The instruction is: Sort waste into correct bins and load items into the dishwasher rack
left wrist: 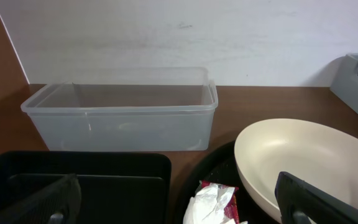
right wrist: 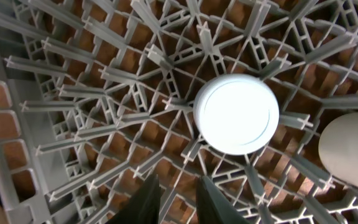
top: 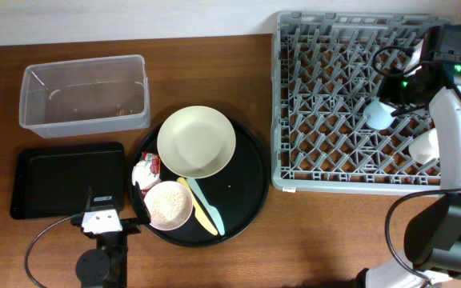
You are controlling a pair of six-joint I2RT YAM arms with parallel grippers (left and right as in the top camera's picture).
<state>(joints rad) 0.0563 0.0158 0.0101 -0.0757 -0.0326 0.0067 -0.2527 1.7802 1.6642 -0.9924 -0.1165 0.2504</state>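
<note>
R gripper (right wrist: 179,194) over rack (right wrist: 73,93), fingers apart, empty.
Blue cup (right wrist: 236,114) inverted; white cup (right wrist: 353,149) cut off; L gripper (left wrist: 179,198) apart, tips in view.

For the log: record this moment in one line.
left hand open, by rectangular black tray | right hand open, over dishwasher rack | light blue cup racked inverted

Wooden table (top: 318,232), clear tub (top: 86,125), black tray (top: 58,182), round tray (top: 245,192), grey rack (top: 350,183)
</note>
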